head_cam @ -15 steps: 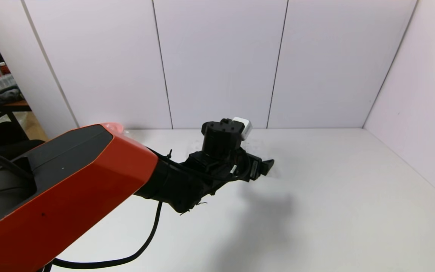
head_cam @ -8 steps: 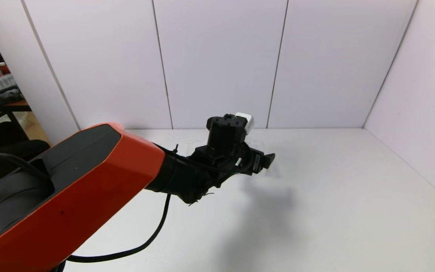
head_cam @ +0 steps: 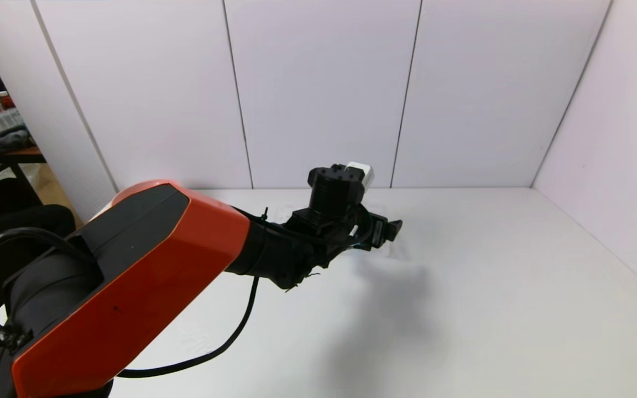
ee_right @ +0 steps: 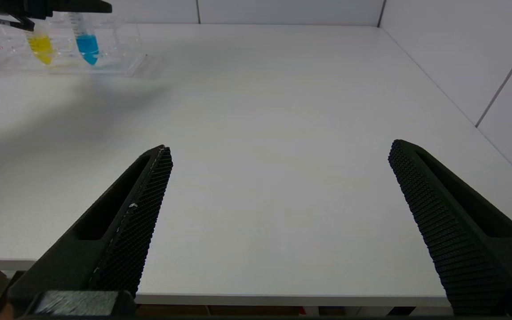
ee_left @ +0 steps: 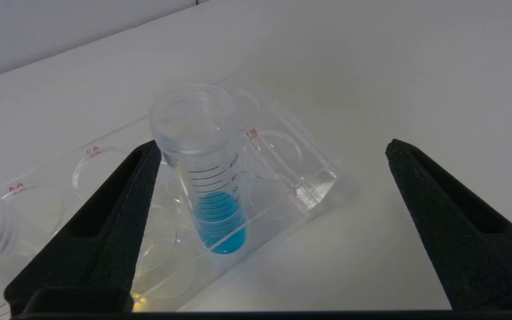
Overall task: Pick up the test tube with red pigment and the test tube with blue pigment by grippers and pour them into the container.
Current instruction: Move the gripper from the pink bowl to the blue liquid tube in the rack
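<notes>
The test tube with blue pigment (ee_left: 214,195) stands upright in a clear tube rack (ee_left: 314,178). My left gripper (ee_left: 271,149) is open above the rack, and the blue tube sits just inside one finger (ee_left: 118,209), apart from the other. In the head view the left gripper (head_cam: 387,231) reaches over the middle of the table and hides the rack. My right gripper (ee_right: 278,149) is open and empty above the table's front edge; its view shows the blue tube (ee_right: 87,44) far off. The test tube with red pigment and the container are out of view.
A tube with yellow liquid (ee_right: 40,46) stands beside the blue one in the rack (ee_right: 122,60). The white table (head_cam: 517,287) is walled at the back and right. The orange left arm (head_cam: 147,276) and its cable fill the near left.
The left arm has reached a little farther forward over the table, and its gripper has shifted slightly toward the back wall. It stays open.
</notes>
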Motion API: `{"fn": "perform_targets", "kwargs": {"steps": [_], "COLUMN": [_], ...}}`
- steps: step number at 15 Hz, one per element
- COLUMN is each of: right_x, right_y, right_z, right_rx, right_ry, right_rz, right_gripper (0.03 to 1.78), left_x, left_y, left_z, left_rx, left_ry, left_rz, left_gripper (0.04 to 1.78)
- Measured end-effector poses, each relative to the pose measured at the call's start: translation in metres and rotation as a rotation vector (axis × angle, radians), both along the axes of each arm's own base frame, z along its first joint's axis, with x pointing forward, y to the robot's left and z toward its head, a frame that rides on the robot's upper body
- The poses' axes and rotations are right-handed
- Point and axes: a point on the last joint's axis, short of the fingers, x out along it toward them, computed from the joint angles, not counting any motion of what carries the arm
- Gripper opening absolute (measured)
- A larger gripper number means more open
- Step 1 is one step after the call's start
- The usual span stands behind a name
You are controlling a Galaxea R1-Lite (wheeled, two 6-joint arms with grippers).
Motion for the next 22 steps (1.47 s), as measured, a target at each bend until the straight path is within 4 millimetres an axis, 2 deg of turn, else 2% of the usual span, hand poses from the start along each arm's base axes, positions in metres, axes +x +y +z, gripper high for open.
{"fn": "perform_targets", "kwargs": {"steps": [8, 10, 12, 16, 17, 22], "right_x": [0.0, 0.0, 0.0, 0.0, 0.0, 0.0], "right_y": [0.0, 0.0, 0.0, 0.0, 0.0, 0.0], "right_z": [0.0, 0.0, 0.0, 0.0, 0.0, 0.0], "right_rx": [0.0, 0.0, 0.0, 0.0, 0.0, 0.0], "right_ry": [0.0, 0.0, 0.0, 0.0, 0.0, 0.0], "right_rz": [0.0, 0.0, 0.0, 0.0, 0.0, 0.0], "right_gripper": [1.77, 1.77, 1.77, 1.78, 1.77, 1.77], "left_x": [0.0044, 0.0057, 0.0072, 0.0078, 0.0078, 0.0069], "left_y": [-0.0002, 0.0006, 0.0017, 0.0023, 0.0023, 0.0024], "left_z": [-0.0075, -0.0084, -0.0081, -0.0087, -0.0086, -0.0077], "left_rx": [0.009, 0.01, 0.007, 0.009, 0.01, 0.01], "left_ry": [0.007, 0.007, 0.003, 0.003, 0.002, 0.001], "left_rz": [0.006, 0.009, 0.013, 0.018, 0.018, 0.016], "left_gripper": [1.72, 1.56, 1.32, 0.6, 0.49, 0.44]}}
